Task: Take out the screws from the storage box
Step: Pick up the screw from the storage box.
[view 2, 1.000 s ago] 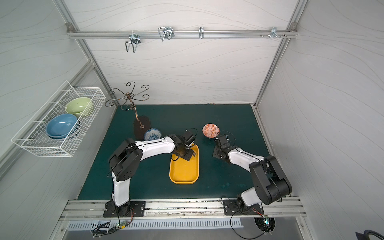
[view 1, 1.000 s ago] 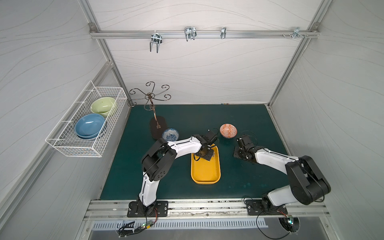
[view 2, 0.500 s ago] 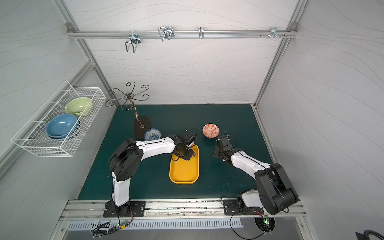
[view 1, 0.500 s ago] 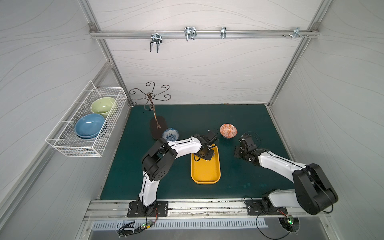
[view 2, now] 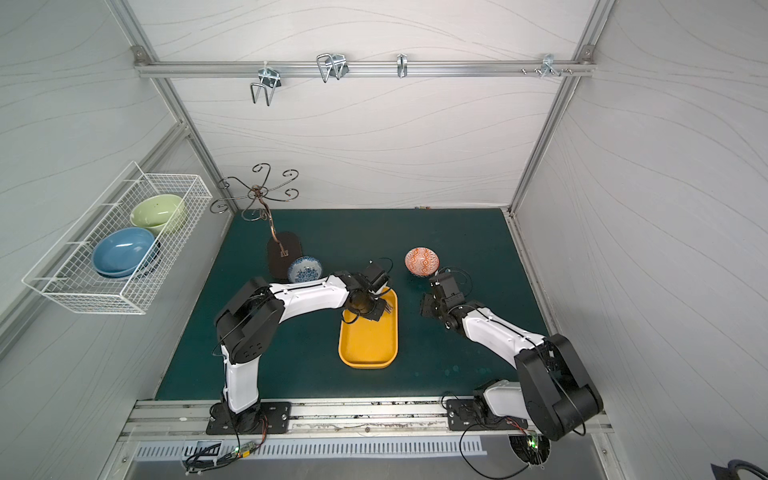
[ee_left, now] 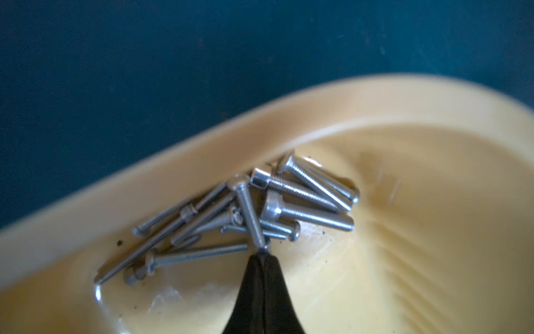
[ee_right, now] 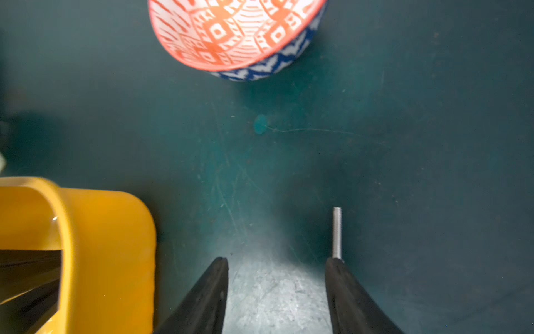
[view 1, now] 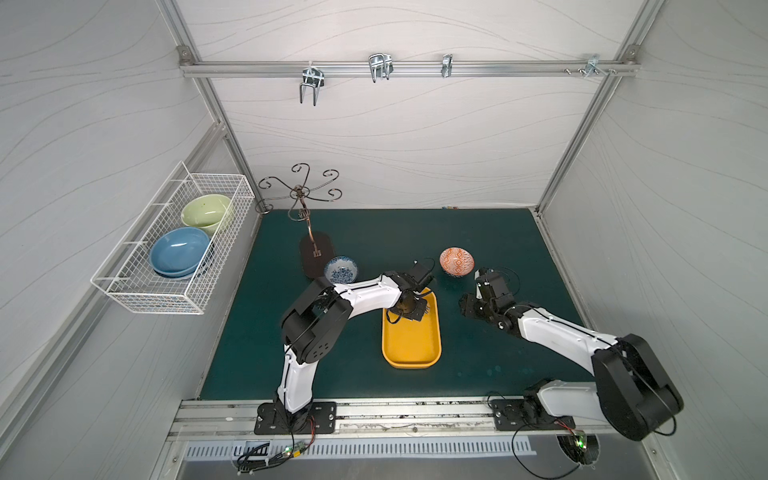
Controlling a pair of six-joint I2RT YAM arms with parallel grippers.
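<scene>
Near end of the storage box point(view 1: 411, 349) was bare. The screws point(ee_left: 274, 208) sat heaped in its far corner against the wall, about a dozen, crossed over each other.

left gripper point(ee_left: 262, 256) was down in that corner with its jaws together. The tips were nipping the threaded end of one screw point(ee_left: 250, 214) lying across the top of the heap. Grip looked marginal, with only the very end in the tips.

Off the box's side, right gripper point(ee_right: 277, 261) hung low over the mat point(ee_right: 260, 173), jaws apart, nothing between them. A loose screw point(ee_right: 336, 231) lay on the mat at the tip of one finger. Touching or not, couldn't tell. Beyond that stood the orange bowl point(ee_right: 231, 34), well apart from the box.

Step, my read: left arm was mid-pick on one screw. Job was early, since nearly the whole heap was in the box.

Next move called for a slow, straight lift so the screw didn't pivot out of the tips or drag its neighbours. After that, clear the wall and set it down outside. If it slipped, regrip nearer mid-shank.
</scene>
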